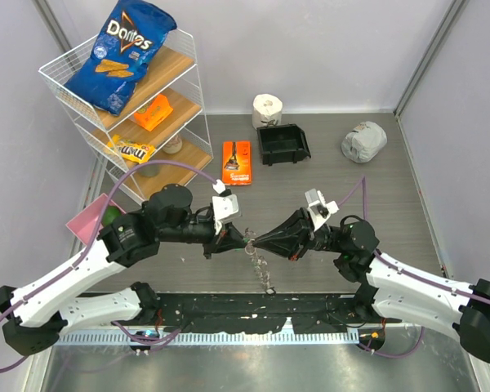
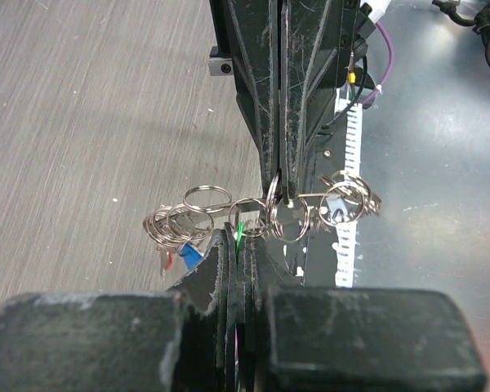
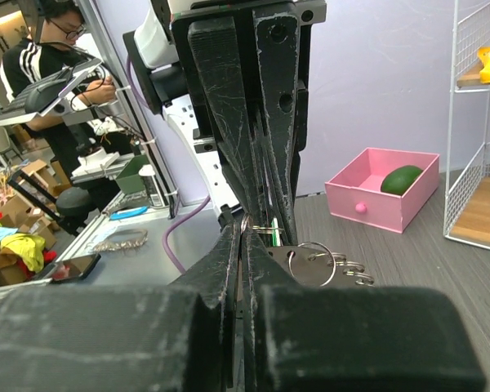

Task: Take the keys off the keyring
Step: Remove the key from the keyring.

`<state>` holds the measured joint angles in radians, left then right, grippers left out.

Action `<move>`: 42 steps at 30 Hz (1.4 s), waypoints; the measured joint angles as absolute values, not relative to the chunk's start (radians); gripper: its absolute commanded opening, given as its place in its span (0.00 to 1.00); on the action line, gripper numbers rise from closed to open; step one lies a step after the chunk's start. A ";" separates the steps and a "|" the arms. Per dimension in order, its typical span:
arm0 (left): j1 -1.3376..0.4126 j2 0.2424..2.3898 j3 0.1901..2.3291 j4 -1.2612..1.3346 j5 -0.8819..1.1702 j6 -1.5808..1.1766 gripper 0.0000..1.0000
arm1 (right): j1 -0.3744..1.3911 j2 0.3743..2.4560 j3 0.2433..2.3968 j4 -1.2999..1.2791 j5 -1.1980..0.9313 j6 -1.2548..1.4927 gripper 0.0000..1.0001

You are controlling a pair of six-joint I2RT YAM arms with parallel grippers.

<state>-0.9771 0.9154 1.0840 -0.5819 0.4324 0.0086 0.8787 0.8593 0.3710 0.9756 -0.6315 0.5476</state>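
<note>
Table [image 1: 376,229]: open room right and middle, wire shelf [image 1: 180,59] crowding the left. Left gripper [image 1: 242,242] and right gripper [image 1: 256,241] tip to tip near front edge. Right clamped tight on keyring [image 2: 343,204]. Left pinched on green key [image 2: 238,231]. Other keys [image 2: 188,255] dangling between.

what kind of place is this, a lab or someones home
Most likely a robotics lab test cell, not a home. Two robot arms are bolted to a grey table walled in by plain panels. A wire shelf holds staged snacks, and the right wrist view shows a person working close by.
</note>
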 measured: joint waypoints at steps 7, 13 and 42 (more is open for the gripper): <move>-0.973 0.936 1.098 -0.609 0.447 0.018 0.00 | 0.875 0.878 0.388 0.962 -0.677 0.549 0.05; -0.966 0.945 1.108 -0.625 0.453 0.038 0.00 | 0.875 0.877 0.388 0.953 -0.683 0.548 0.05; -0.982 0.973 1.108 -0.650 0.505 0.082 0.00 | 0.878 0.852 0.391 0.898 -0.623 0.534 0.05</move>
<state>-0.9817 0.9730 1.1076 -0.6498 0.5045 0.0818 0.8780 0.8524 0.3912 0.8982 -0.6231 0.5343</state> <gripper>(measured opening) 0.034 0.054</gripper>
